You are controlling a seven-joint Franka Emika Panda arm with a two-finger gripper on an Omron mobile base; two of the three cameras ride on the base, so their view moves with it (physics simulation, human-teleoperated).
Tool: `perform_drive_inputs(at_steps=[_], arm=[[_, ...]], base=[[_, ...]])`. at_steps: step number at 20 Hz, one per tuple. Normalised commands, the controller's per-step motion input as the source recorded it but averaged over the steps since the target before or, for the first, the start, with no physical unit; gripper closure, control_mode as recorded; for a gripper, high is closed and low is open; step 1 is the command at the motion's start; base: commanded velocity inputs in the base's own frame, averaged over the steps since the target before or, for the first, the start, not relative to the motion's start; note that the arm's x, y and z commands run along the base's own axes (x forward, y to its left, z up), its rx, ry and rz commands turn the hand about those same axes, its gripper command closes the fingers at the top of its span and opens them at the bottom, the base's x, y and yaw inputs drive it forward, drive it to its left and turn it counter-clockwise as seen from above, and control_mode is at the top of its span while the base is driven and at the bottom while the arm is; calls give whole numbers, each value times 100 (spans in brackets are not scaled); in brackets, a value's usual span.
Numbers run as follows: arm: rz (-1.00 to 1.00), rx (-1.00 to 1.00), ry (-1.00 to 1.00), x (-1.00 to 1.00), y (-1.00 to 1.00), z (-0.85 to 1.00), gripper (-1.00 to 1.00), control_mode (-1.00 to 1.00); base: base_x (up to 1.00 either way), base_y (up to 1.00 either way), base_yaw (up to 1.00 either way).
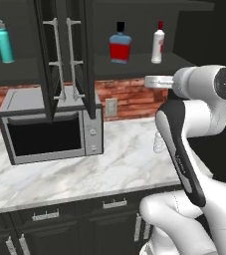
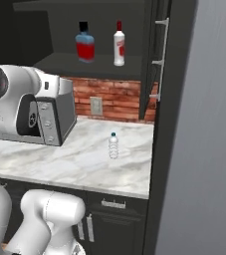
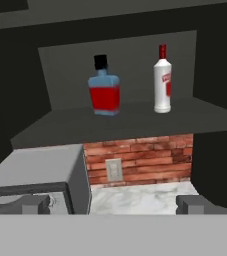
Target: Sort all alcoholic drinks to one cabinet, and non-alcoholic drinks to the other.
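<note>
On right cabinet shelf (image 3: 135, 122), blue bottle (image 3: 104, 90) and white bottle (image 3: 162, 82) upright; water bottle (image 2: 113, 146) on counter (image 2: 69, 162); gripper (image 3: 113, 204) fingers apart, empty.

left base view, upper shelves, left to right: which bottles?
teal bottle → squat blue bottle → slim white bottle. Open cabinet doors hang between the teal and blue ones.

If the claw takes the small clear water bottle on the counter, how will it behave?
The clear ribbed bottle looks thin-walled, so it would probably dent under a hard squeeze. It is slim and upright on the marble counter, so a push near its dark blue cap may tip it. Its round body would then likely roll.
</note>
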Motion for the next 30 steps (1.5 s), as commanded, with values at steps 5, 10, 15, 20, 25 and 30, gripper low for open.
perform_drive_inputs(at_steps=[5,10,15,20,25,30], arm=[[0,0,0,0,0,0,-100,100],[0,0,0,0,0,0,-100,100],[0,0,0,0,0,0,-100,100],[0,0,1,0,-7,-16,-100,-100],[0,0,4,1,-7,-43,-100,-100],[-1,0,4,10,-5,-39,-100,-100]], base=[[31,-18,0],[7,-14,0],[0,-7,0],[0,-1,0],[0,0,0],[0,0,0]])
